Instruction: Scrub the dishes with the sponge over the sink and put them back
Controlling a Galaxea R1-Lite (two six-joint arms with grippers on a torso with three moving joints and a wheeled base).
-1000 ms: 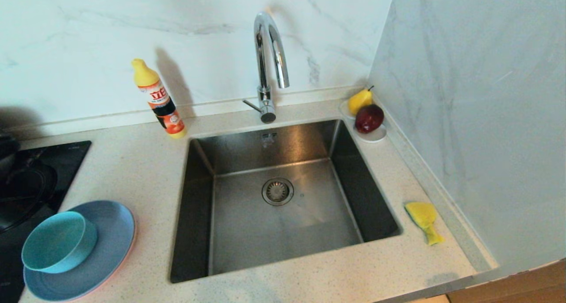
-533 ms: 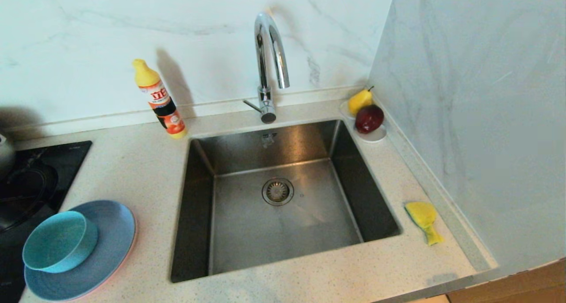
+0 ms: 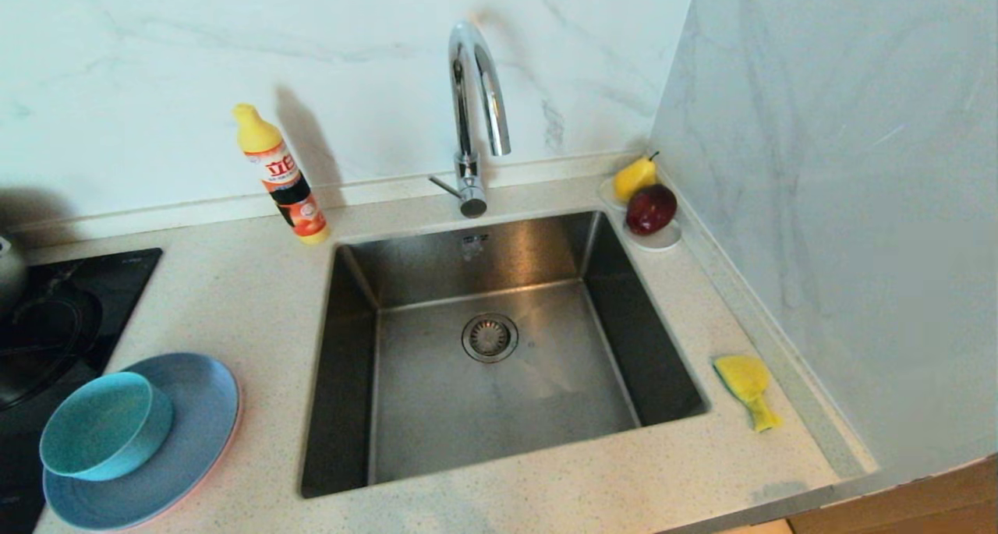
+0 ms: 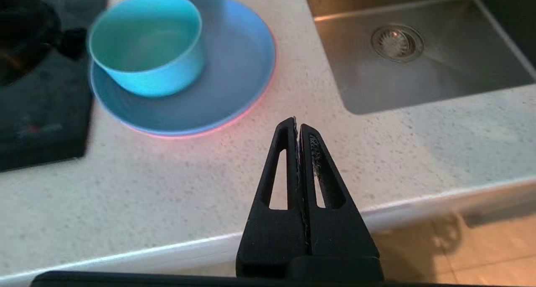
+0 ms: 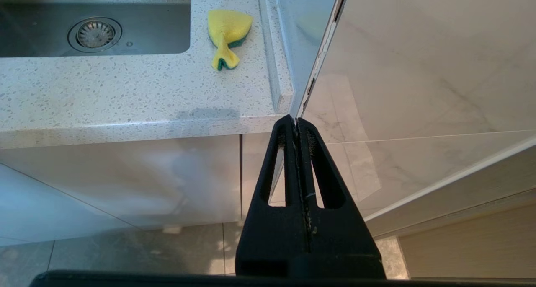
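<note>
Dishes point(image 3: 195, 425): still sitting stacked on the counter point(image 3: 257, 300) left of the sink point(image 3: 343, 362), sponge point(image 3: 744, 382) still lying right of it, left gripper point(image 4: 298, 125) and right gripper point(image 5: 296, 121) hanging pinched tight, empty, suggesting no scrubbing underway.

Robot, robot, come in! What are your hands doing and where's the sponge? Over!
Left gripper, right gripper shut, empty. Sponge on counter right of sink; bowl stacked on plates. Nothing in the way.
</note>
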